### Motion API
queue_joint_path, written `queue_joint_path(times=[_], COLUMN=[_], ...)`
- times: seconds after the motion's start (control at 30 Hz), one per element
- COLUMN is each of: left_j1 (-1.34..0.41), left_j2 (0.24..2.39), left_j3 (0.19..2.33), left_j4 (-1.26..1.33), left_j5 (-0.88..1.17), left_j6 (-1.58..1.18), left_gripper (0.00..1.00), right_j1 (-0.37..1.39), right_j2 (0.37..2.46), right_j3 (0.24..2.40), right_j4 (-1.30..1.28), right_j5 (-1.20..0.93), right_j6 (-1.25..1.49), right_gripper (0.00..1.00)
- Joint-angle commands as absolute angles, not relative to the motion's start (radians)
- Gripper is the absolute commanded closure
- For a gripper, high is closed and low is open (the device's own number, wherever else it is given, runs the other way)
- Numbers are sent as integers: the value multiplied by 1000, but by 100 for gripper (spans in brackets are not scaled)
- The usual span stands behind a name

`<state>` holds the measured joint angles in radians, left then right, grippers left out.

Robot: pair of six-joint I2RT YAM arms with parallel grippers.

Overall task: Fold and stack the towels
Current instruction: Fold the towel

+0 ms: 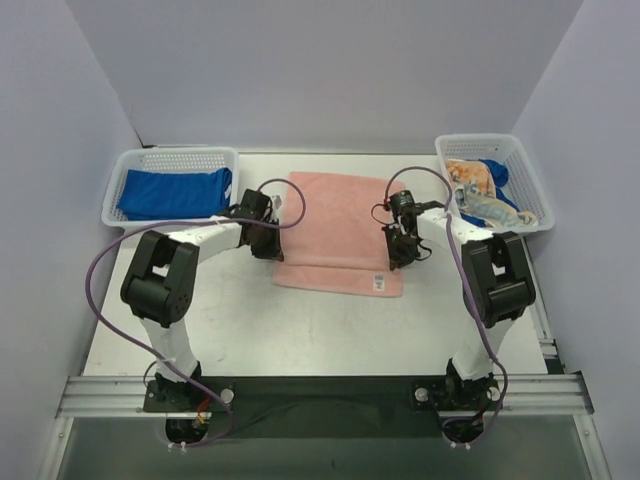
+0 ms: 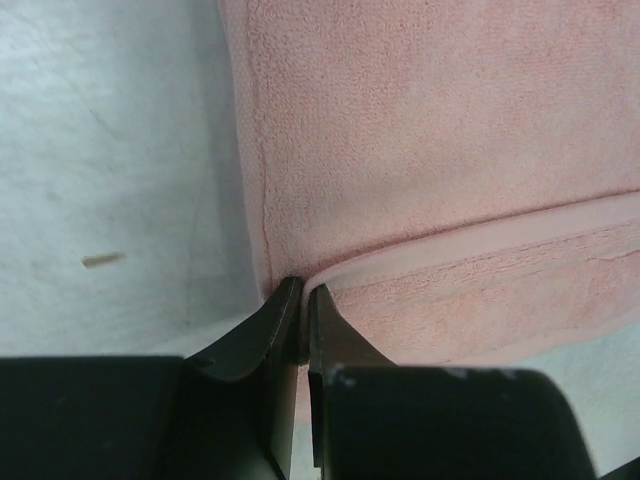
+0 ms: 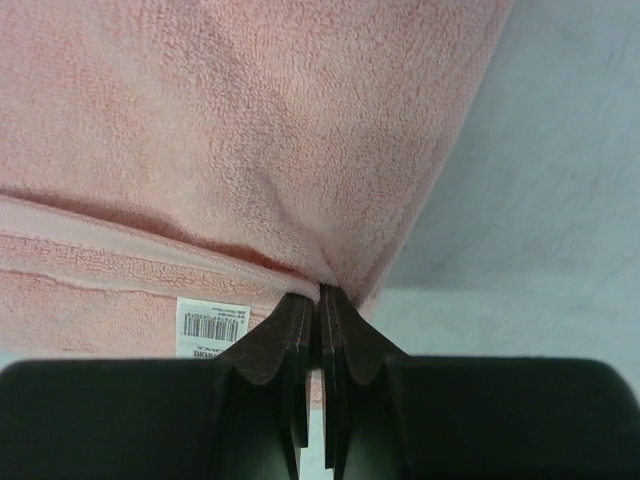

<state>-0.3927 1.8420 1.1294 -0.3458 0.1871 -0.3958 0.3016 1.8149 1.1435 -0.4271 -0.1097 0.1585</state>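
Note:
A salmon-pink towel (image 1: 340, 225) lies on the table's middle, its far part folded toward me over the near part. My left gripper (image 1: 266, 246) is shut on the folded layer's left corner, seen in the left wrist view (image 2: 303, 292). My right gripper (image 1: 397, 256) is shut on the folded layer's right corner, seen in the right wrist view (image 3: 320, 292). A royal-blue towel (image 1: 172, 193) lies folded in the left basket (image 1: 122, 172). A white towel with orange and blue print (image 1: 478, 195) lies crumpled in the right basket (image 1: 535, 185), with another blue cloth (image 1: 497, 173) beside it.
A white barcode label (image 1: 380, 283) sits on the pink towel's near right corner, also in the right wrist view (image 3: 208, 325). Purple cables loop over both arms. Grey walls enclose the table on three sides.

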Motion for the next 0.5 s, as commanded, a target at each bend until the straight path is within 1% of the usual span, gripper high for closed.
queue_joint_path(times=[0.0, 0.2, 0.33, 0.47], left_j1=[-338, -327, -316, -311], left_j2=[1891, 1870, 1818, 1752], left_j3=[1225, 1345, 1416, 1476], left_j4=[-434, -457, -485, -520], left_j5=[118, 140, 146, 132], left_j6=[-333, -318, -305, -301], left_gripper=[100, 100, 100, 100], right_j1=[279, 265, 267, 265], right_j2=[1839, 1793, 1697, 1617], right_j3=[1213, 1285, 1307, 1321], right_j4=[-468, -469, -472, -486], right_j5=[-5, 38, 72, 57], right_j6=[115, 77, 34, 29], right_gripper=[100, 100, 100, 100])
